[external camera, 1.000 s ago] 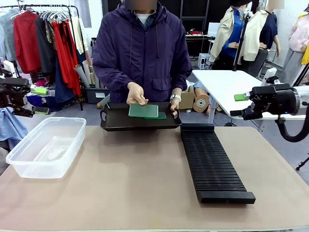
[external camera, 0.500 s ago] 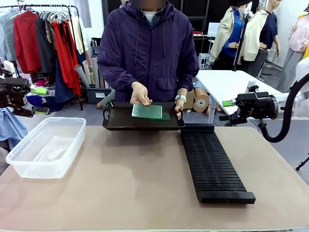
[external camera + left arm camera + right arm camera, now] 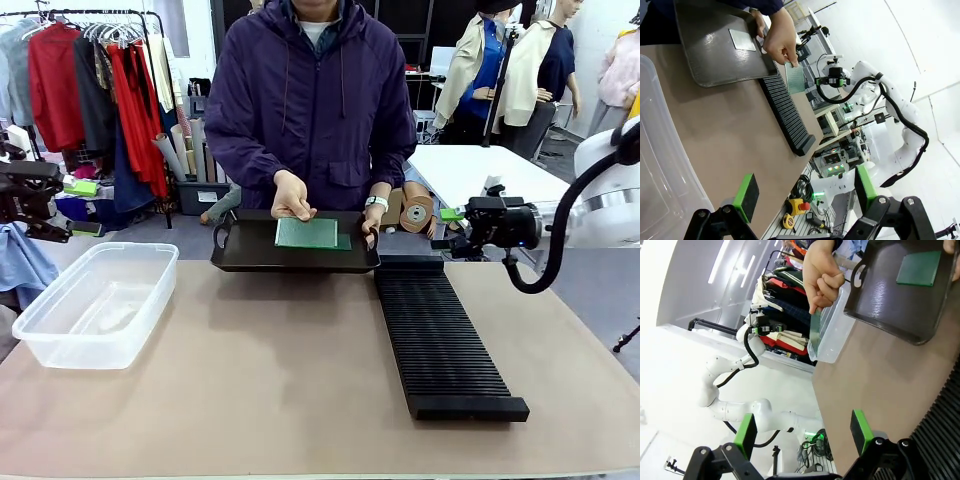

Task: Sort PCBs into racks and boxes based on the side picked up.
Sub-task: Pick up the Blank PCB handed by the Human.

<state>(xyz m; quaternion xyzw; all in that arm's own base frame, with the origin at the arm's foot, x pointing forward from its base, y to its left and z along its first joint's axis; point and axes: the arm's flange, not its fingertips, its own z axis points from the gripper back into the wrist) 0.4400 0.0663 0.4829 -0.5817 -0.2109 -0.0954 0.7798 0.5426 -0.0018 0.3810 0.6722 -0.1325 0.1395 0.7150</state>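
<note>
A tan bench [image 3: 250, 390] fills the foreground of a workshop room, and a clothes rail [image 3: 90, 70] of hanging garments stands behind it at about 10 o'clock. A person [image 3: 310, 100] in a purple jacket stands at the far, 12 o'clock side. One hand [image 3: 372, 218] grips the end handle of a flat dark tray [image 3: 250, 262], which sits at the bench's 12 o'clock edge. The other hand [image 3: 292, 195] pinches the top edge of a PCB [image 3: 306, 232]. In both wrist views this board hangs on edge from the fingers, above the tray, and in the front view its broad face is turned toward the robot. A second PCB [image 3: 342, 241] lies flat in the tray, at 4 o'clock from the held one.

The clear tub [image 3: 85, 352] stands on the bench at 9 o'clock. The black ribbed rack [image 3: 440, 345] runs from just beside the tray's end down toward 5 o'clock, with its slots crosswise.

The left gripper [image 3: 805, 192] hangs off the bench beyond the tub, at 9 o'clock. Its green pads are spread wide apart and it has hold of nothing. The right gripper [image 3: 803, 432] hovers at about 2 o'clock, past the rack's far end and pointing toward the tray. Its jaws are also fully apart and empty.
</note>
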